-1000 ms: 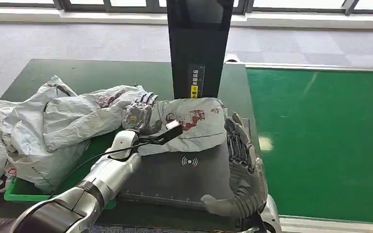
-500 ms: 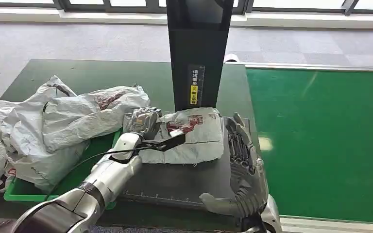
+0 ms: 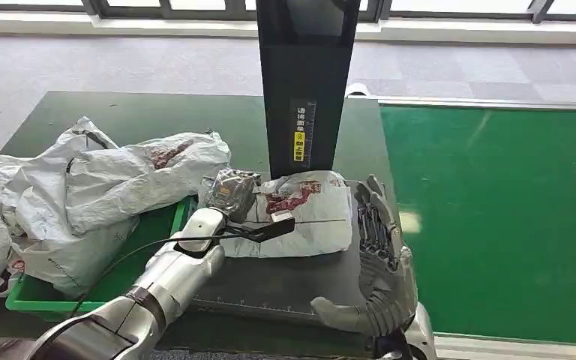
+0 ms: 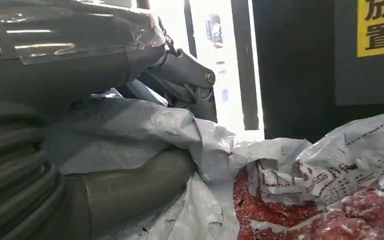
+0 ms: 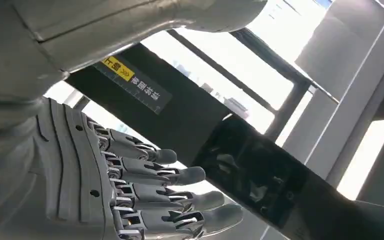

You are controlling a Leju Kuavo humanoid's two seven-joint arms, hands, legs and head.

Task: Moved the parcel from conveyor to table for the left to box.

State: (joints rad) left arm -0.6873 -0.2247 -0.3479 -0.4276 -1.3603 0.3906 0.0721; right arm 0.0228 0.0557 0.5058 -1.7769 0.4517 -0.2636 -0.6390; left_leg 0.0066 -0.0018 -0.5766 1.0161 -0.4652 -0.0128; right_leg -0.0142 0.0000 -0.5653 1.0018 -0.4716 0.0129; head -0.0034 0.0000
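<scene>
A grey-white plastic parcel (image 3: pixel 304 214) with red print lies on the dark weighing pad (image 3: pixel 285 281) in front of the black post. My left hand (image 3: pixel 231 191) grips the parcel's left edge, which is bunched up in its curled fingers. The left wrist view shows the thick thumb (image 4: pixel 130 190) pressed under a fold of the parcel (image 4: pixel 305 185). My right hand (image 3: pixel 375 225) stands open with straight fingers along the parcel's right edge, and it holds nothing. In the right wrist view the right hand (image 5: pixel 130 190) has its fingers spread in the air.
A black scanner post (image 3: pixel 307 82) rises right behind the parcel. To the left, a green tray (image 3: pixel 37 300) holds a heap of grey mailer bags (image 3: pixel 82 195). The green conveyor belt (image 3: pixel 495 217) runs along the right side.
My left hand's fingers, stretched over the parcel a second ago, have curled onto its left edge. The parcel has slid a little nearer to me. The right hand has hardly moved.
</scene>
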